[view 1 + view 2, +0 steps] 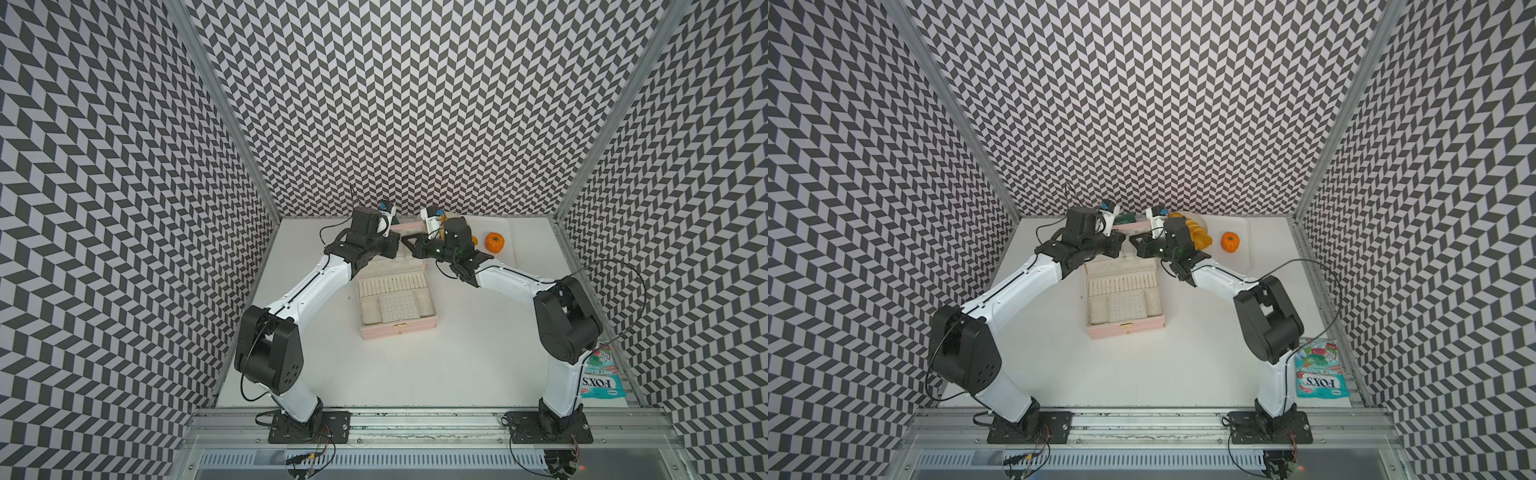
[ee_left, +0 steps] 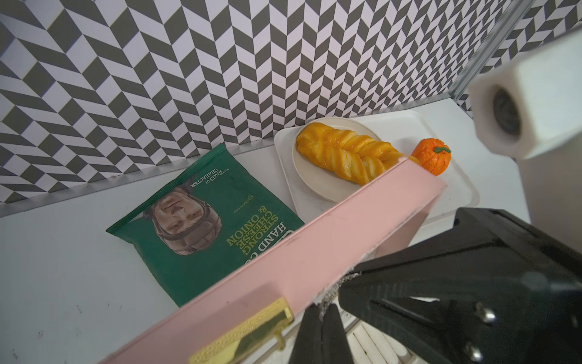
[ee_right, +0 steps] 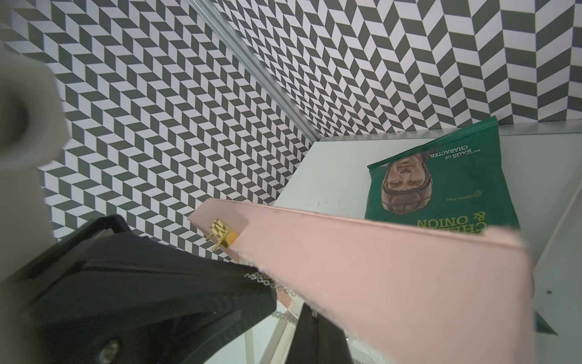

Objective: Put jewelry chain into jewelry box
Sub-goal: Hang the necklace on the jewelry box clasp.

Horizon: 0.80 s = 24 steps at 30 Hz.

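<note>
Left gripper point(image 2: 321, 312) and right gripper point(image 3: 310, 313) each clamp the chain point(image 3: 271, 284), strung between them just beside the raised lid point(image 2: 315, 242) of the open pink box point(image 1: 399, 329).

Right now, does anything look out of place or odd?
Nothing spilled or damaged. The jewelry chain is strung between the shut left gripper and right gripper beside the jewelry box's raised lid, not inside. A candy bag lies partly over the table's front right edge.

My white table point(image 1: 457, 365): jewelry box point(image 1: 399, 330) centre; tray point(image 1: 507, 257) upper right; crisp bag point(image 1: 1125, 217) upper centre; sweets bag point(image 1: 598, 382) lower right.
</note>
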Motion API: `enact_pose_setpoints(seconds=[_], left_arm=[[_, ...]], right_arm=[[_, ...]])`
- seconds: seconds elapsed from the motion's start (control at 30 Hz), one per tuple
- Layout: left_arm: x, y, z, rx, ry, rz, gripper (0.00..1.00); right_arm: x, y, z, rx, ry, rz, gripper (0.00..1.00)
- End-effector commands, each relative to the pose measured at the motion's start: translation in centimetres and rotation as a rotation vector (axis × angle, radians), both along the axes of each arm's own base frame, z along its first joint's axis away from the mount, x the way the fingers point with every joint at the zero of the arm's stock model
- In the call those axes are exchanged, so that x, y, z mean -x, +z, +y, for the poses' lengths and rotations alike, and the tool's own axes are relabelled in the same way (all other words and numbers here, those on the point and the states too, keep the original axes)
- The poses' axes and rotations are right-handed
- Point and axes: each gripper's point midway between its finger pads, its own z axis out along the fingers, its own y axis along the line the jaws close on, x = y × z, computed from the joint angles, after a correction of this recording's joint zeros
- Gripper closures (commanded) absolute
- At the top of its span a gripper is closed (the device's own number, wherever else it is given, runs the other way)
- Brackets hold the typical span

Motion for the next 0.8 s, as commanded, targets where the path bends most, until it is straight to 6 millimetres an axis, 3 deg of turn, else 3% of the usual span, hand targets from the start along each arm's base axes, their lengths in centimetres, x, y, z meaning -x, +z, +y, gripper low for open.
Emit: enact_pose_setpoints(seconds=[0.0, 0.3, 0.77], left_arm=[[-1.1, 2.0, -0.3, 0.032, 0.002, -0.048, 1.0], [-1.6, 2.2, -0.2, 0.029, 0.012, -0.053, 1.0], [-1.9, 0.3, 0.8, 0.005, 0.047, -0.01, 1.0]], right_arm=[[-0.8, 3.2, -0.5, -0.038, -0.028, -0.074, 1.0], [-1.2, 3.2, -0.7, -0.045, -0.041, -0.073, 1.0], [-1.6, 0.8, 0.0, -0.023, -0.021, -0.023, 1.0]])
